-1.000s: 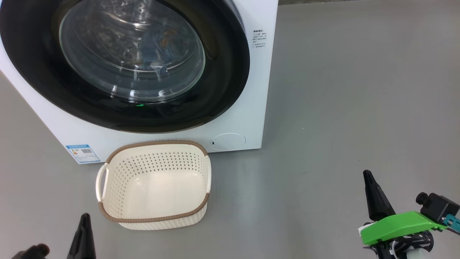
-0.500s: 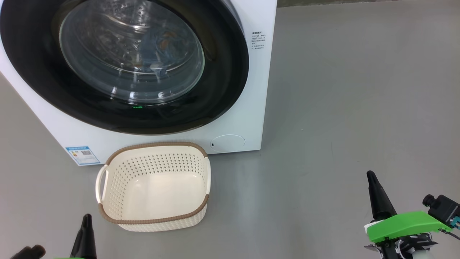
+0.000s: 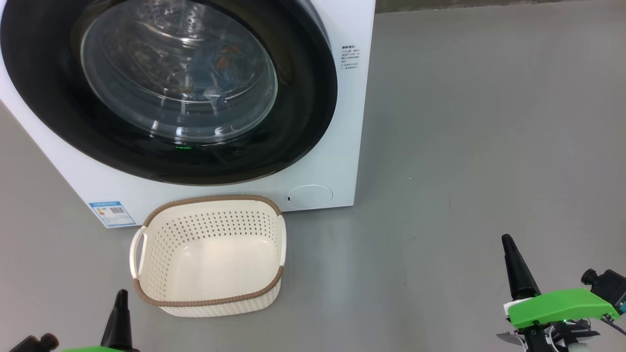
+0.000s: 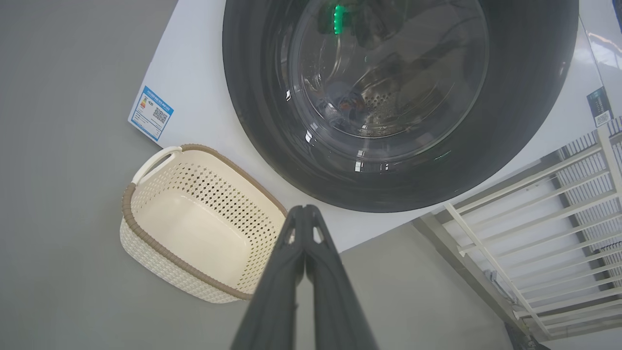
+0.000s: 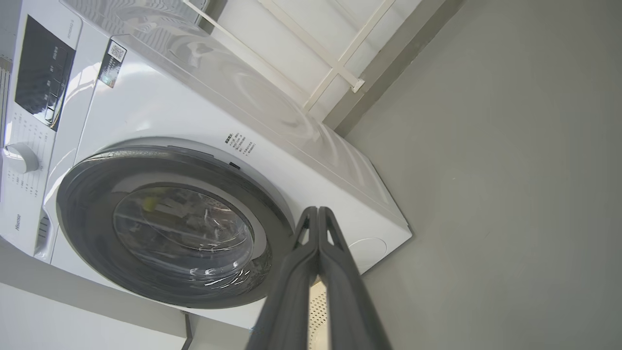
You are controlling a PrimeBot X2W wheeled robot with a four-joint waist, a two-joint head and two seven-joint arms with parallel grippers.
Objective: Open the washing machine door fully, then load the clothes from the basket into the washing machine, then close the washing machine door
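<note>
Seemingly complete: washing machine door (image 3: 313,88) closed, clothes (image 3: 215,66) inside washing machine (image 3: 352,146), basket (image 3: 210,299) before it empty; my left gripper (image 3: 119,303), right gripper (image 3: 511,254) clamped together, empty.

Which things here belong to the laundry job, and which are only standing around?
For the job: washing machine, door, basket, clothes behind the glass.
Just there: label sticker, filter cap, white railing.
</note>
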